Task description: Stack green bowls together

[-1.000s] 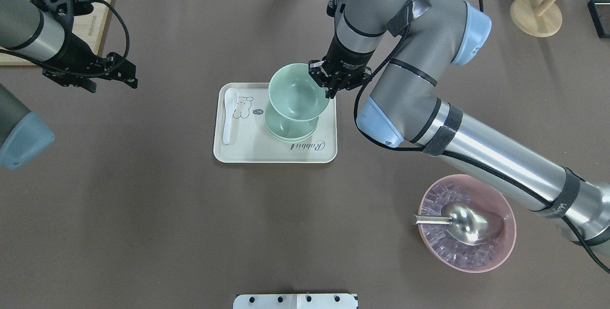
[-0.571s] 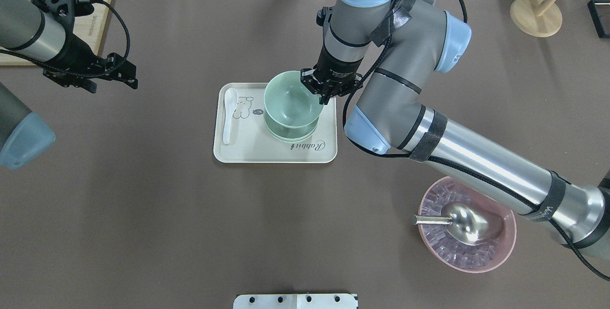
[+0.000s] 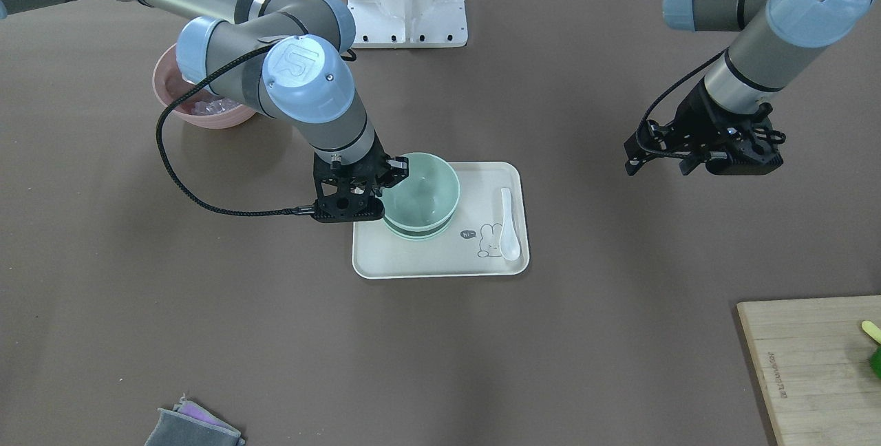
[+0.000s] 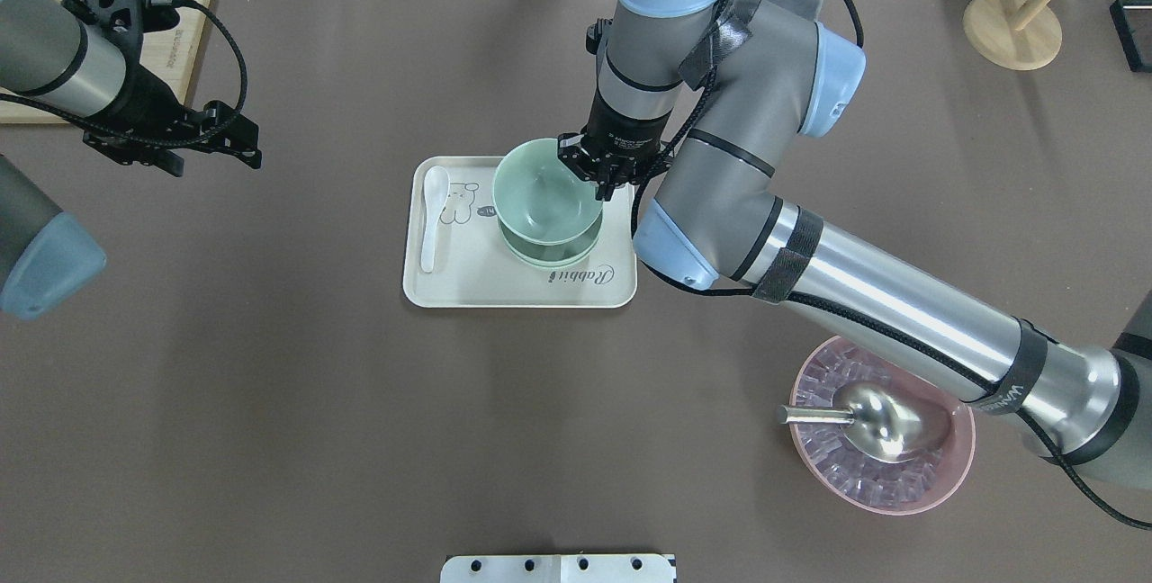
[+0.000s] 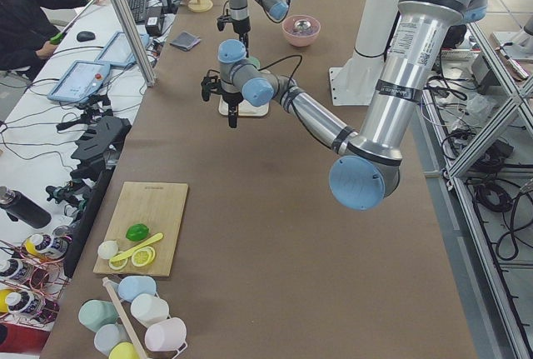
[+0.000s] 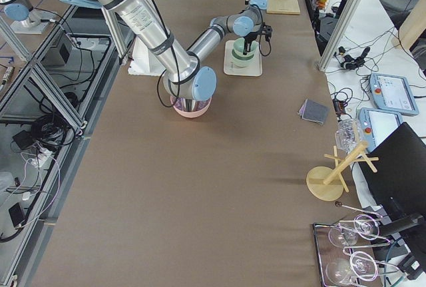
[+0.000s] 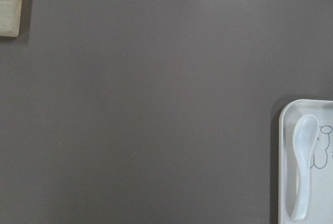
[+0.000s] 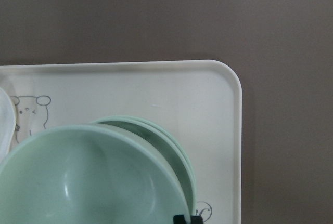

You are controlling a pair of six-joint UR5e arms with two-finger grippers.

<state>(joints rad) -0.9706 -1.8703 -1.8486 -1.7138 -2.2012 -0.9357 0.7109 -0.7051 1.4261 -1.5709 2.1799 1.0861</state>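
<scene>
Green bowl rim btwn R fingers

Right gripper clamps the 2 o'clock rim of the top green bowl, directly above the lower green bowls on the tray; spoon at their 9 o'clock; left gripper over the bench, far toward 9 o'clock

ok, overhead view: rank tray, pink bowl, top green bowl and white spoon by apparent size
1. tray
2. pink bowl, partly hidden under the right arm
3. top green bowl, gripped by the right pincer; it sits highest, nearest the camera, so it looks a little inflated, but the rank holds
4. white spoon
</scene>
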